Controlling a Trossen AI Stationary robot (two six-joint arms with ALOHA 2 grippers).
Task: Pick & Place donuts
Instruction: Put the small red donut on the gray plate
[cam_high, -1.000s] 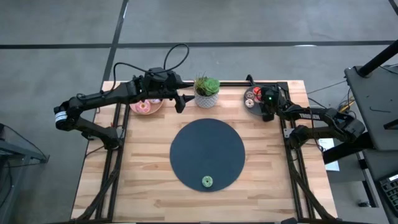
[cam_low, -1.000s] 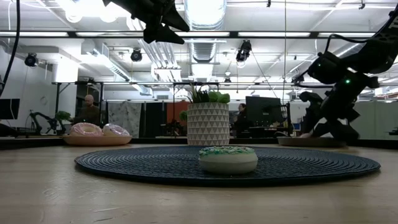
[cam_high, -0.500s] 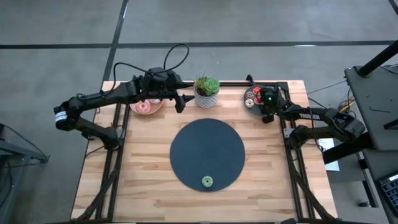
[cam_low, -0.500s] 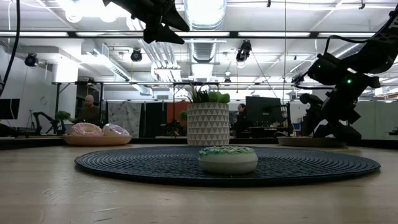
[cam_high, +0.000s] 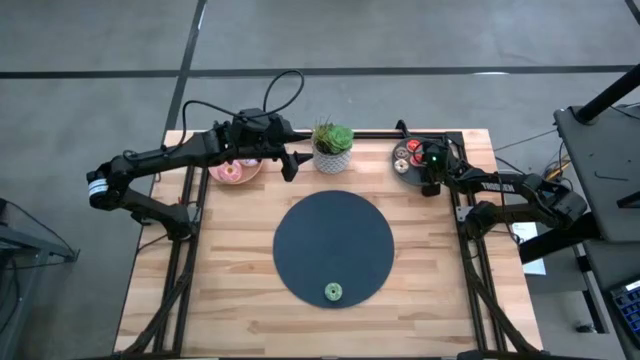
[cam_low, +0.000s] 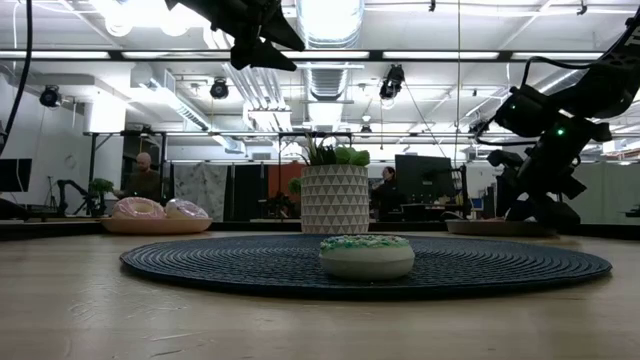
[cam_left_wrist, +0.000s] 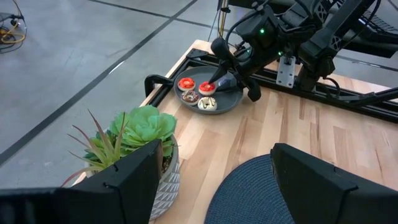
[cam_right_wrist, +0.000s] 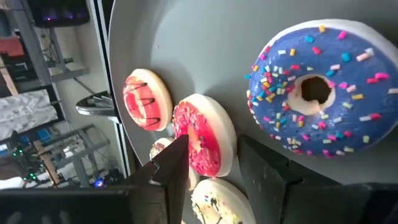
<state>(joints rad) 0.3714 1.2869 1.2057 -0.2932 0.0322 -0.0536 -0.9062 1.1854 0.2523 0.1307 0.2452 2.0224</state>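
1. Right wrist view: my right gripper (cam_right_wrist: 214, 165) sat low over the grey plate (cam_right_wrist: 205, 56), fingers a bit apart either side of the red-frosted donut (cam_right_wrist: 202, 144), gripping nothing yet; prob. lined up for a pick.
2. Blue sprinkled donut (cam_right_wrist: 311, 93) lay beside it.
3. Left gripper (cam_high: 290, 165) hung wide open near the pink plate (cam_high: 236, 172), waiting.
4. Green donut (cam_high: 333, 292) already sat on the dark mat (cam_high: 333, 245), tabletop centre.

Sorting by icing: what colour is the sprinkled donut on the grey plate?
Blue donut, multicoloured sprinkles; right wrist view.
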